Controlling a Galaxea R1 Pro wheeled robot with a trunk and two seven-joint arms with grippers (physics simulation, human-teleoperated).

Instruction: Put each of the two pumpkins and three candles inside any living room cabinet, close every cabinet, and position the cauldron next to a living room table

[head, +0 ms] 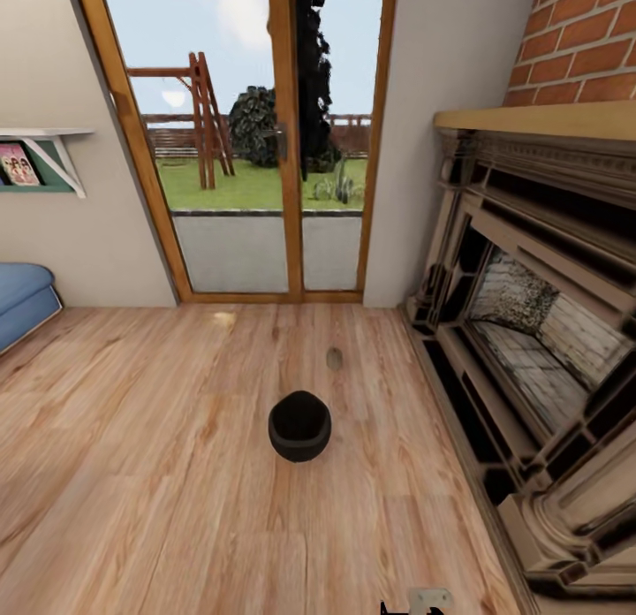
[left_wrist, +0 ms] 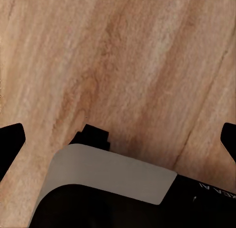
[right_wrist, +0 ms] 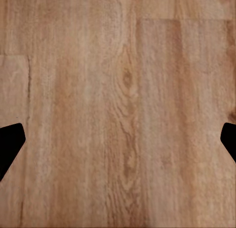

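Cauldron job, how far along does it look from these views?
Nothing looks done yet. The matte black rounded cauldron stands alone on the wooden plank floor, between the glass patio door and the brick fireplace, with no table beside it. Both wrist views show jaws spread wide over bare floor, holding nothing. Moving the cauldron, storing pumpkins and candles, and closing cabinets remain.

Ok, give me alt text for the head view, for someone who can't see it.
A black cauldron sits alone on a wooden floor, with a small tan candle lying just beyond it. Behind them is a glass patio door onto a garden; a brick fireplace fills the right side and a blue sofa edge shows at left.
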